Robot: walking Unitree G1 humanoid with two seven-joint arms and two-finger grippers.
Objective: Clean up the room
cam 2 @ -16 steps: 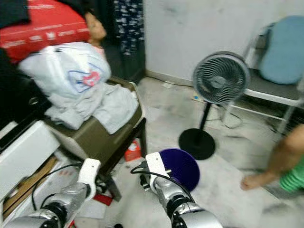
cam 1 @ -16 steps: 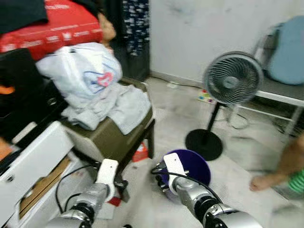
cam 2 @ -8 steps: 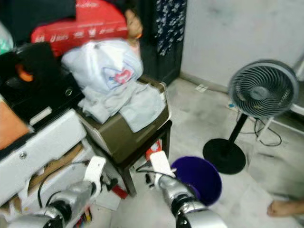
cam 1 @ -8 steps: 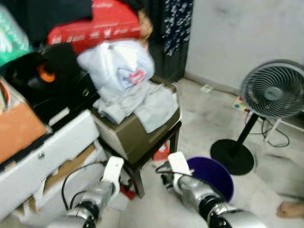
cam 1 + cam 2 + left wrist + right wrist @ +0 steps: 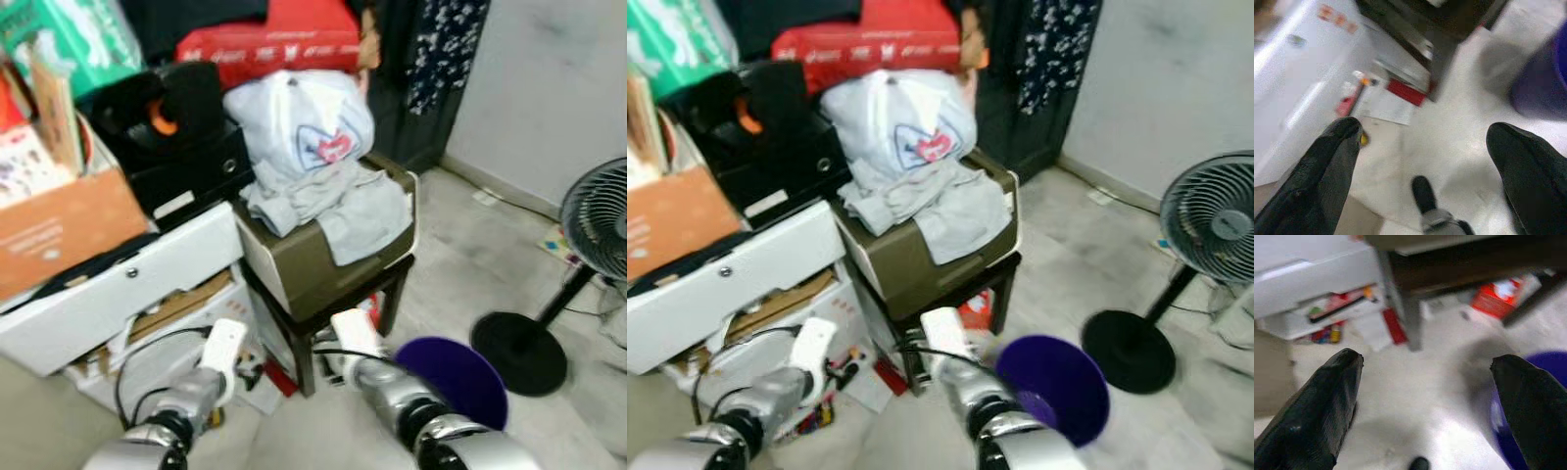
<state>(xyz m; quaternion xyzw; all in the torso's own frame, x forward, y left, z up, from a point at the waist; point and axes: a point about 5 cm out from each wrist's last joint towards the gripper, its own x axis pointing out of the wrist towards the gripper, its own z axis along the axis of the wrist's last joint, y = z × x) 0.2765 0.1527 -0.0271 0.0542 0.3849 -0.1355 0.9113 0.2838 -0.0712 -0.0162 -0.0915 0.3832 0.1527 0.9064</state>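
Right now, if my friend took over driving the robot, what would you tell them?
Left end effector: open, empty, low over the floor by the white drawer unit.
Right end effector: open, empty, in front of the stool.
Purple bucket sits on the floor at the robot's right, near the fan's base.
Nothing picked up yet. Left to do: red packet and papers by the stool leg, clothes piled on the box.

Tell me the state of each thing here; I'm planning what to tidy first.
Left gripper: open, empty, above the floor.
Right gripper: open, empty.
Purple bin: upright on the floor, by the stool.
White bag: full, atop the clothes.
Grey clothes: crumpled, draped over the olive box.
Fan: upright; running or not unclear.
Red packet: on the floor under the stool.
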